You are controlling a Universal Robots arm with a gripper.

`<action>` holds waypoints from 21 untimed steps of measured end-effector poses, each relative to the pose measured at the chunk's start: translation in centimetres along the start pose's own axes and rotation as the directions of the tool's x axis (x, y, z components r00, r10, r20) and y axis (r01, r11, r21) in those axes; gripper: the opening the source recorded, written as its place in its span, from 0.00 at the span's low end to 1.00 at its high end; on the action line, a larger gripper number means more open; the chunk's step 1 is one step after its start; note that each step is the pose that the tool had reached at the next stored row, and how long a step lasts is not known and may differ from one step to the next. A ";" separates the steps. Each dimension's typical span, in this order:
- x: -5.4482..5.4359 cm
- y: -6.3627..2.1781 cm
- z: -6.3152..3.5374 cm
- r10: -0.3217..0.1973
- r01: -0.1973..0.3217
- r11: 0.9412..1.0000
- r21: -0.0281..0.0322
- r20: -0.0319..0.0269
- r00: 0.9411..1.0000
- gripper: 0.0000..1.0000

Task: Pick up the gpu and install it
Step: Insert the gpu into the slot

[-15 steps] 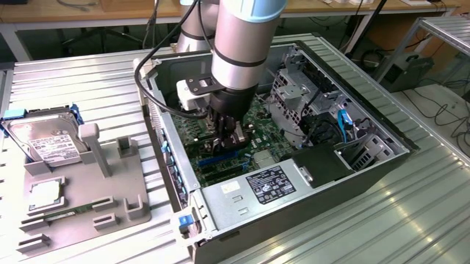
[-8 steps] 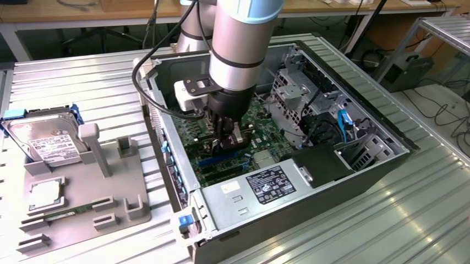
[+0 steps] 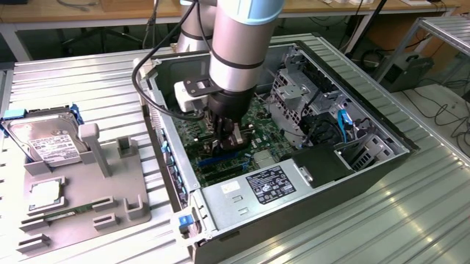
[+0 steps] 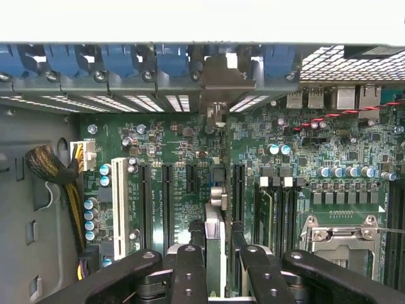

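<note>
1. Arm: grey tubular body descending steeply from the far side into the open computer case, wrist pointing straight down over the motherboard.
2. Gripper: low inside the case, just above the green board; in the wrist view its black fingers stand on either side of a thin card seen edge-on.
3. Jaws: open around the gpu, one finger beside each face.
4. Gpu position: upright between the fingers, running from the gripper toward the rear slot openings, its pale metal bracket close to the case's rear wall by the blue retainer clips. It sits among the long black expansion slots; whether its edge is seated cannot be told.
5. Hidden parts: in the exterior view the gpu is mostly masked by the gripper; its lower edge is covered by the fingers in the wrist view.
6. Outside the case, at the exterior view's left: grey holder tray carrying a hard drive.
</note>
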State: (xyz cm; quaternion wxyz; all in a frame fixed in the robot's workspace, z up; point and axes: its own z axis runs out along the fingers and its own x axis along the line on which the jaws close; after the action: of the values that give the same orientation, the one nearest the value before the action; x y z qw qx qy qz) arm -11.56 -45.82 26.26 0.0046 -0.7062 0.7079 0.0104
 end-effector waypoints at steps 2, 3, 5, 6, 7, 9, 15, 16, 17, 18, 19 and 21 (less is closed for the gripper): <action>0.1 0.00 0.03 0.001 -0.001 1.000 0.000 0.000 1.000 0.26; 0.2 0.00 0.07 0.002 -0.002 1.000 0.000 0.000 1.000 0.26; 0.2 0.00 0.08 0.003 -0.003 1.000 0.000 0.000 1.000 0.26; 0.2 0.00 0.07 0.003 -0.003 1.000 0.000 0.000 1.000 0.26; 0.2 0.00 0.07 0.003 -0.003 1.000 0.000 0.000 1.000 0.26; 0.2 0.00 0.07 0.004 -0.004 1.000 0.000 -0.001 1.000 0.26; 0.2 -0.03 0.10 0.014 -0.014 1.000 0.000 -0.002 1.000 0.26; 0.2 -0.03 0.10 0.017 -0.017 1.000 0.000 -0.003 1.000 0.26; 0.2 -0.03 0.10 0.018 -0.018 1.000 0.000 -0.003 1.000 0.26; 0.2 -0.03 0.09 0.020 -0.020 1.000 0.000 -0.003 1.000 0.26; 0.2 -0.03 0.10 0.021 -0.021 1.000 0.000 -0.003 1.000 0.26; 0.1 -0.03 0.10 0.023 -0.023 1.000 0.001 -0.002 1.000 0.26</action>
State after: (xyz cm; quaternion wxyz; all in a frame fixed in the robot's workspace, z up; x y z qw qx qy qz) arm -11.53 -45.94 26.15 0.0038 -0.6980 0.7160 0.0095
